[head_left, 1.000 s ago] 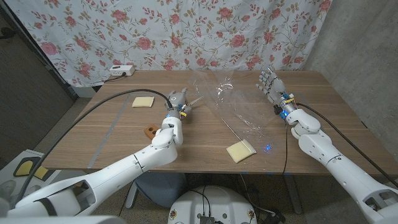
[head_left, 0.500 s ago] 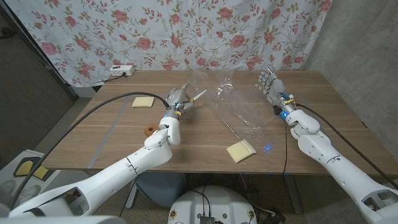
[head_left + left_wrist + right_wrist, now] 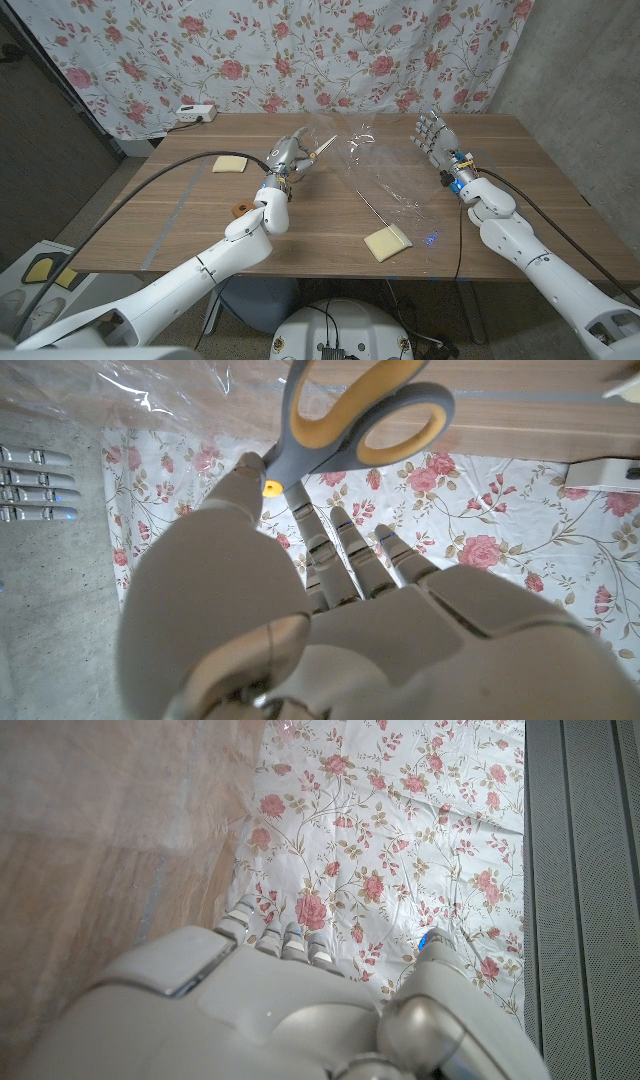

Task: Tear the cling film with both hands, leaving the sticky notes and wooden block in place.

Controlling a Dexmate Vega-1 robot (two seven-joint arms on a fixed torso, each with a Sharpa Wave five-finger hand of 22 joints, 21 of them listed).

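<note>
A crumpled sheet of clear cling film [image 3: 385,172] lies on the wooden table [image 3: 180,215], right of centre. My left hand [image 3: 284,156] hovers at the film's left edge and holds scissors [image 3: 320,150] with yellow and grey handles, blades pointing at the film. The left wrist view has the scissors' handles [image 3: 352,418] past my left hand [image 3: 300,610], with film [image 3: 150,390] beyond. My right hand [image 3: 432,135] stands open at the film's right edge, fingers spread. One yellow sticky note [image 3: 386,242] lies on the film's near corner, another [image 3: 230,163] at the left. A small brown wooden block [image 3: 243,209] sits near my left forearm.
A white power strip [image 3: 194,113] lies at the table's back left, in front of a floral curtain [image 3: 300,50]. The film's edge shows as a thin bright line. A small blue light spot [image 3: 430,237] shows near the front edge. My right hand's fingertips [image 3: 35,485] appear in the left wrist view.
My left hand has moved away from me with the scissors, closer to the film's far left edge. The right hand, film, notes and block have stayed put.
</note>
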